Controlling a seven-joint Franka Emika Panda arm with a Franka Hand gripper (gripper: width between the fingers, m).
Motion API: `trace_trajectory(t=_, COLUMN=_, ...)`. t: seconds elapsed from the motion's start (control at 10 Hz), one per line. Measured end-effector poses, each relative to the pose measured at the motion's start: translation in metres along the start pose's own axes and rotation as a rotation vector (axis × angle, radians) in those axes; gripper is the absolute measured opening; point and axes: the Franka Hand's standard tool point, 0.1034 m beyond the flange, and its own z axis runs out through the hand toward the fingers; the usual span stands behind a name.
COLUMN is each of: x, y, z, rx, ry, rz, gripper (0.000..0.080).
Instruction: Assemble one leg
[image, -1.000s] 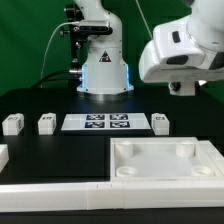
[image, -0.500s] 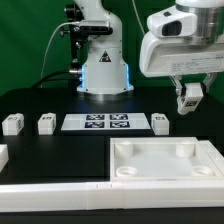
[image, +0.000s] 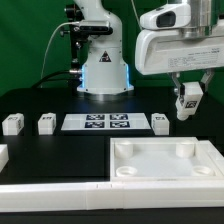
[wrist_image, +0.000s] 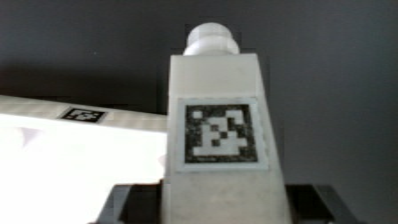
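Observation:
My gripper (image: 188, 103) is shut on a leg (image: 188, 100), a small white post with a black-and-white tag, and holds it in the air above the table at the exterior view's right. In the wrist view the leg (wrist_image: 219, 110) stands between my dark fingers (wrist_image: 146, 202), its tag facing the camera and its round peg pointing away. Three more legs lie on the black table: two at the left (image: 12, 124) (image: 46, 124) and one (image: 160, 123) right of the marker board. The large white tray-like part (image: 165, 165) with round corner sockets lies at the front right.
The marker board (image: 97, 122) lies at the table's middle, and some of the white tray-like part shows in the wrist view (wrist_image: 71, 125). The robot base (image: 103, 70) stands behind it. A white piece (image: 3, 157) sits at the left edge.
My wrist has turned, bringing the held leg into view. It has stayed at the same height over the right side of the table.

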Motion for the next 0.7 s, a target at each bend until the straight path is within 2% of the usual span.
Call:
trace_trajectory(t=0.1, x=0.003, y=0.003, z=-0.001, rx=0.001, ry=-0.002, rz=-0.031, gripper=0.0294)
trace_trajectory(t=0.3, x=0.032, y=0.017, z=-0.01, rx=0.007, ry=0.001, rz=-0.066, gripper=0.0294)
trace_trajectory(t=0.5, x=0.059, y=0.02, z=-0.017, rx=0.015, ry=0.014, rz=-0.067, gripper=0.0294)
trace_trajectory(t=0.6, x=0.067, y=0.021, z=-0.018, rx=0.017, ry=0.024, rz=-0.067, gripper=0.0294)
trace_trajectory(t=0.7, x=0.065, y=0.02, z=-0.017, rx=0.017, ry=0.028, rz=-0.069, gripper=0.0294)
